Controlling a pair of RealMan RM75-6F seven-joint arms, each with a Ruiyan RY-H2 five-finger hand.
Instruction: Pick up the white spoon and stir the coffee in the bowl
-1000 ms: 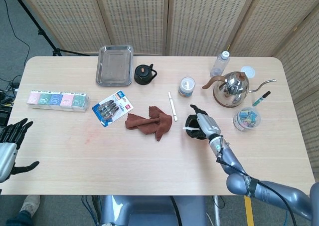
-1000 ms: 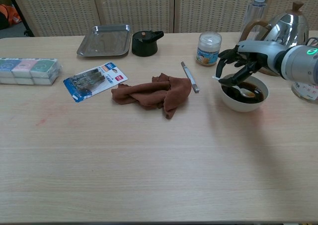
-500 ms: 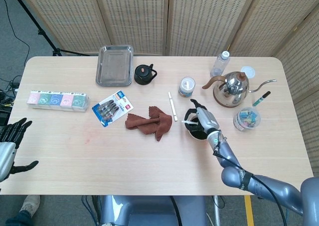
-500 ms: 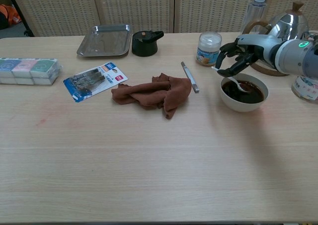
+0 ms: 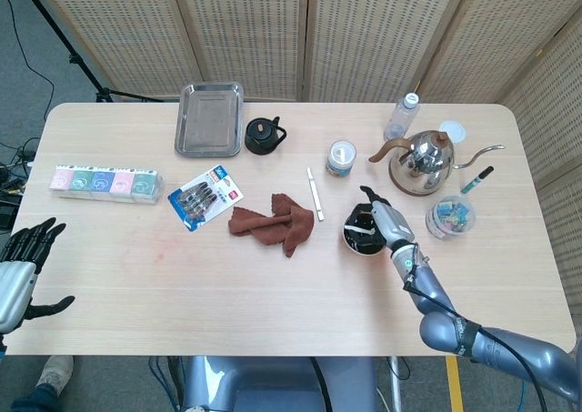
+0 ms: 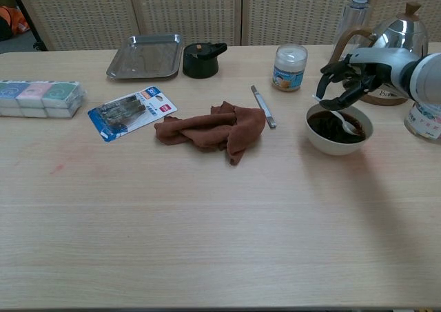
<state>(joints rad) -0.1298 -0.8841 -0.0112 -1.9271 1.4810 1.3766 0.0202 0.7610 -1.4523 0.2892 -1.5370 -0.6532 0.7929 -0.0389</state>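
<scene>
The right hand [image 6: 353, 80] is reaching over the far rim of the bowl [image 6: 339, 128], its dark fingers [image 6: 335, 70] curling down around the handle of the white spoon [image 6: 343, 120] and holding it. The spoon's head is sitting in the dark coffee [image 6: 335, 126], slanting toward the bowl's right side in the chest view. The bowl is standing on the surface [image 5: 273, 285] just in front of the kettle [image 5: 421, 161], with a small white jar [image 5: 342, 157] to its far left and a clear plastic cup [image 5: 450, 216] of small items near its right.

From the head view the same hand [image 5: 382, 216] is covering the bowl's [image 5: 364, 237] right half (the spoon is barely showing there, just a pale sliver).

The left hand [image 5: 20, 271] is hanging at the near left edge of the surface, holding nothing, its fingers spread apart.

A crumpled brown cloth [image 6: 212, 129] is lying left of the bowl, with a thin white stick [image 6: 262, 106] between them. Further left are lying a blue blister pack [image 6: 131, 111] and a row of pastel boxes [image 5: 106, 183], and at the back are sitting a steel tray [image 5: 209, 118] and a small black teapot [image 5: 264, 135].
</scene>
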